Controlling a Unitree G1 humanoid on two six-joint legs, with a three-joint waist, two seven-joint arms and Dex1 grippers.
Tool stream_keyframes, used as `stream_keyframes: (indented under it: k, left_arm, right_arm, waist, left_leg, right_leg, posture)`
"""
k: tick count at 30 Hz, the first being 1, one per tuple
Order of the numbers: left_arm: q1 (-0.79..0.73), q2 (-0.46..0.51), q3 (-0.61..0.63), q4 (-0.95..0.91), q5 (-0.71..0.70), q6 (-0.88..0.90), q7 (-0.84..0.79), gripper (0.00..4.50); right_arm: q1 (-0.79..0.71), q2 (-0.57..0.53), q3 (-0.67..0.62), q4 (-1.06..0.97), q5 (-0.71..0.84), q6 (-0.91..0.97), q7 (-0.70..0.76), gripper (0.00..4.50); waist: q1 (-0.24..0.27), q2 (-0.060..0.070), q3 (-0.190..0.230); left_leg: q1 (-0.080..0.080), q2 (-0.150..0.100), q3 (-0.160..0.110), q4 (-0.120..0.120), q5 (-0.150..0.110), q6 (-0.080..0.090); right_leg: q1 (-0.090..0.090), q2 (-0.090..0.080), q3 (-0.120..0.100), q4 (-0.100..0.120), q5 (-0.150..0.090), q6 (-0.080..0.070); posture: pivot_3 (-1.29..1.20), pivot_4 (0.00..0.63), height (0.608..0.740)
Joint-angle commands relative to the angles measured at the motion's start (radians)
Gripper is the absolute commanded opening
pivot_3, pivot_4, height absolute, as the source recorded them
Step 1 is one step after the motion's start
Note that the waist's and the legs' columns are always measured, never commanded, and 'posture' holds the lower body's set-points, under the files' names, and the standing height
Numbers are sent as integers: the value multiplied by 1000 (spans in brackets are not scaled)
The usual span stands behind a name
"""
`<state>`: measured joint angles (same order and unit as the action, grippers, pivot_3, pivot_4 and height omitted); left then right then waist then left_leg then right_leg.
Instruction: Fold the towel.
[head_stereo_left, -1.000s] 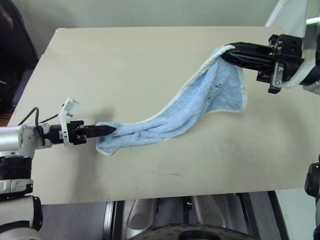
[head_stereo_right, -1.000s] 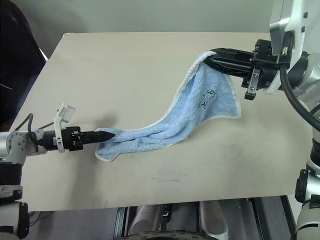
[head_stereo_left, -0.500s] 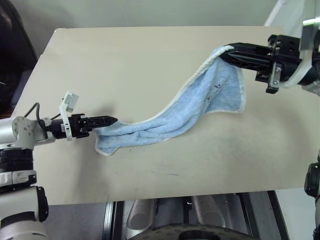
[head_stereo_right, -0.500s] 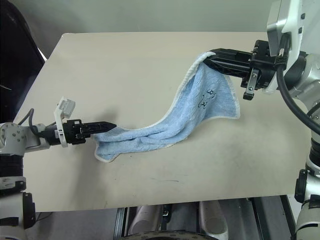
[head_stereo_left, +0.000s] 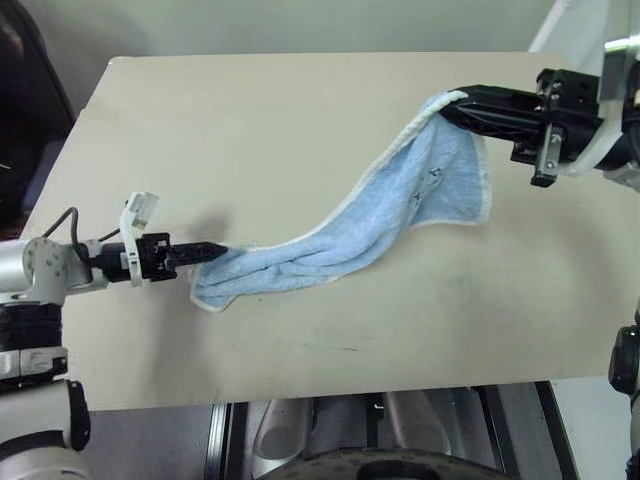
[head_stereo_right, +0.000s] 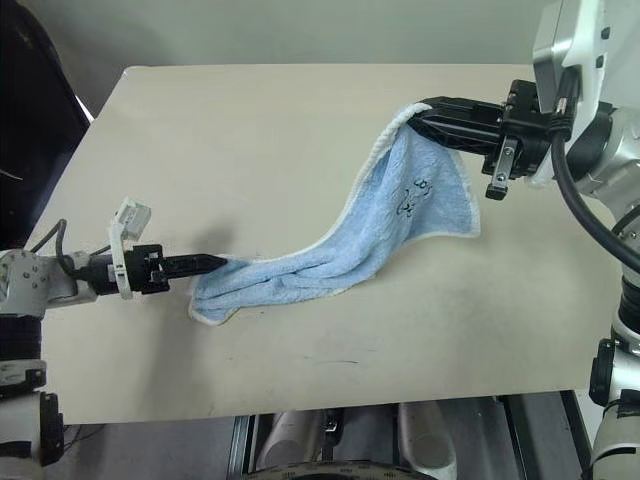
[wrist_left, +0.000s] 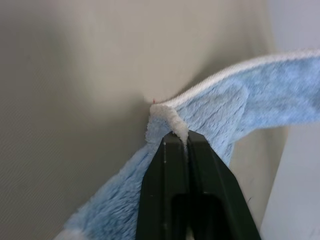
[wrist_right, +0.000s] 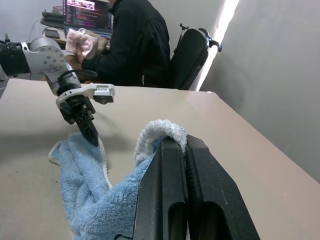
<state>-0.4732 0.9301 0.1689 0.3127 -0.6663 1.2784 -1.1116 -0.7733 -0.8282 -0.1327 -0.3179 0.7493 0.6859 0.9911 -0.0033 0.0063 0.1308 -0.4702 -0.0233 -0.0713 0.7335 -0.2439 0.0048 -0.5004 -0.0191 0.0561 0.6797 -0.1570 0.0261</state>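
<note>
Towel (head_stereo_left: 380, 215) stretches between my grips: my left gripper (head_stereo_left: 217, 249) is clamped on its low corner at the table (head_stereo_left: 250, 120), my right gripper (head_stereo_left: 452, 108) pinching the white-edged top corner aloft. Bare tabletop lies all around.

Office-like lab; bare beige table (head_stereo_left: 300, 130), person (wrist_right: 135, 45) seated at lit monitor (wrist_right: 87, 11), office chair (wrist_right: 192, 52)

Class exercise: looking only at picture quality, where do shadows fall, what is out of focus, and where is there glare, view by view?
Left eye view: a soft shadow lies on the table behind the left gripper. Left wrist view: the towel near the fingertips is sharp, the cloth nearest the lens blurs. Right wrist view: a bright strip glares beside the chair; the person at the monitor is dim.
</note>
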Motion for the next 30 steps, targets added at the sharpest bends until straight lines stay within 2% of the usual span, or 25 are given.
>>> stream_keyframes:
  k: [1,6,15,20,23,26,30]
  left_arm:
    - [1,19,-4,-11,7,-37,-11,30]
    - [-41,-5,34,17,-18,-45,7,30]
    - [-203,-35,78,157,39,-236,69,30]
    - [-338,-85,124,339,120,-545,141,30]
    - [-437,-139,192,484,140,-829,171,30]
    - [-553,-164,198,654,202,-1068,231,30]
    - [-705,-182,194,840,264,-1263,306,30]
  right_arm:
    - [-8,-8,-10,-13,-6,-18,5,0]
    - [-9,-7,-5,-13,-17,-23,7,0]
    - [-25,-11,-7,38,-63,-57,4,0]
    - [-51,-4,-8,134,-152,-130,-22,0]
    - [-99,36,-8,252,-220,-201,-73,0]
    - [-150,61,29,401,-301,-271,-79,0]
    - [-263,130,54,649,-392,-413,-97,0]
  waist:
    - [0,0,0]
    - [2,0,0]
    - [3,0,0]
    - [3,0,0]
    - [4,0,0]
    - [4,0,0]
    - [2,0,1]
  left_leg:
    - [0,0,0,0,0,0]
    - [0,0,0,0,0,0]
    - [0,0,0,0,0,0]
    - [0,0,0,0,1,0]
    - [-1,0,0,1,1,1]
    - [-1,0,0,1,1,2]
    - [-2,0,0,1,1,4]
  right_leg:
    - [0,0,0,0,0,0]
    - [0,0,0,0,0,0]
    - [0,0,0,0,0,0]
    - [0,0,0,0,0,0]
    - [0,0,0,0,1,1]
    - [0,0,0,0,1,2]
    - [0,0,0,-1,2,3]
  posture:
    - [0,150,703]
    - [0,150,703]
    - [0,150,703]
    - [0,150,703]
    - [0,150,703]
    - [0,150,703]
    - [0,150,703]
